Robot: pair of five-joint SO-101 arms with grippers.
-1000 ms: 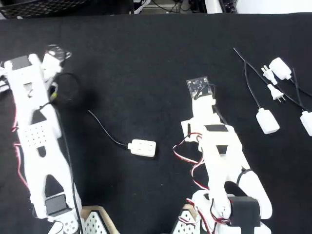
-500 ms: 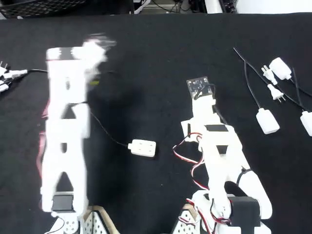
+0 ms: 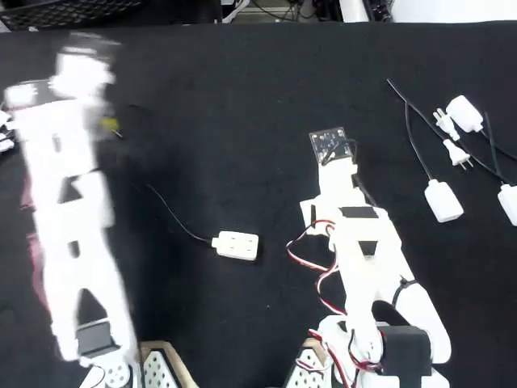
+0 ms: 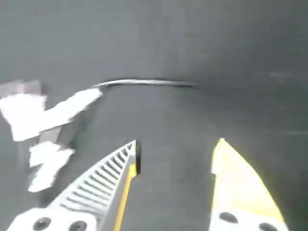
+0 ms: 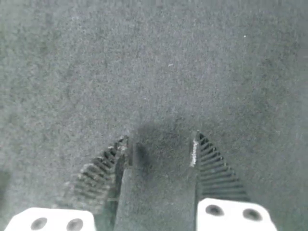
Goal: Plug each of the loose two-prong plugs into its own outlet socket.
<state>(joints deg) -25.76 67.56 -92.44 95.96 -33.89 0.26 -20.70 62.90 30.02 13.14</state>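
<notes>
Noting from the left: white plugs (image 4: 26,110) lie by the table's (image 3: 242,81) left edge, near our left gripper (image 4: 178,144), jaws part-open, empty. Socket block (image 3: 236,245) sits mid-table, its cord (image 3: 174,214) trailing left. Right gripper (image 5: 161,142) is part-open over bare cloth, holding nothing. More plugs (image 3: 458,153) lie far right. Risk, we judge: a low sweep snags the cord, dragging the block, or nudges edge plugs off. Open room: centre and rear.

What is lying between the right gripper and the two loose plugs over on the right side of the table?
Only a thin black cable, lying flat on the black cloth between the right gripper and the two-prong plugs. Nothing else visible stands in the way.
</notes>
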